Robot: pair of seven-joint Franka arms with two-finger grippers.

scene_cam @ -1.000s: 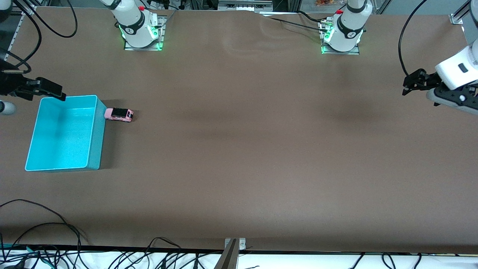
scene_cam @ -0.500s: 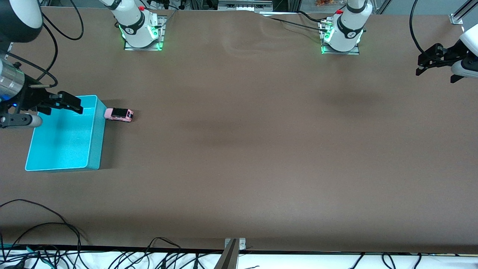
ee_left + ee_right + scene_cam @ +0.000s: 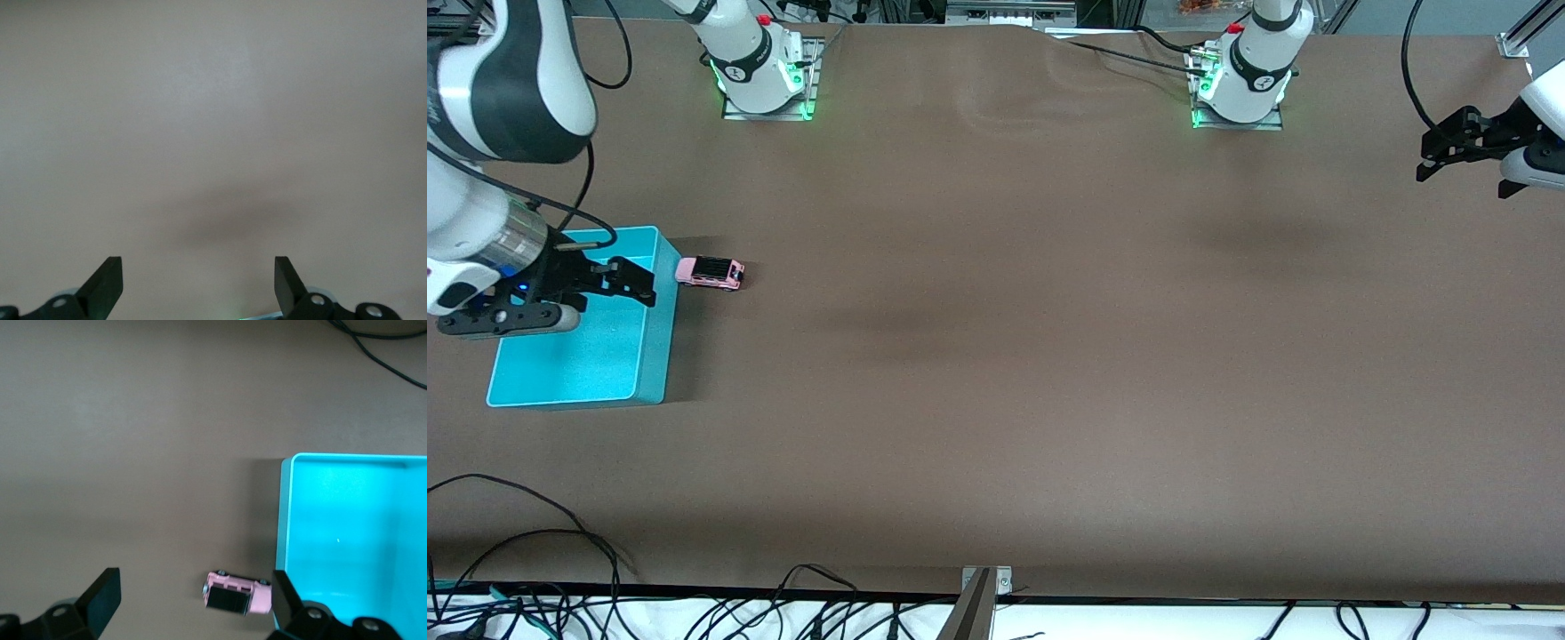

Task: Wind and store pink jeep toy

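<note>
The brown tabletop (image 3: 996, 356) carries only two things, both at the right arm's end. The larger is a turquoise bin (image 3: 654, 356), open-topped; what shows of its inside past the arm, and in the right wrist view (image 3: 353, 520), holds nothing.

Just beside the bin's wall that faces the left arm's end, near its corner farther from the front camera, sits the pink jeep toy (image 3: 710, 272) on its wheels, black ribbed roof up, one end at or almost at the wall. In the right wrist view the toy (image 3: 238, 593) lies against the outside of the bin.

The right pincer (image 3: 627, 280) hangs over the bin, its fingers spread wide and pointing straight down, holding nothing. A second ago it was at the bin's corner farthest from the front camera at the table's edge; it has since come across over the bin's interior toward the jeep.

The left pincer (image 3: 1449, 151) hangs over the left arm's end of the tabletop, fingers wide apart and empty; its wrist view shows only bare brown surface between the fingertips (image 3: 107, 283). It has drawn up and toward the table's edge since a second ago, and has held there for the last half second.

The toy and bin have not moved.
</note>
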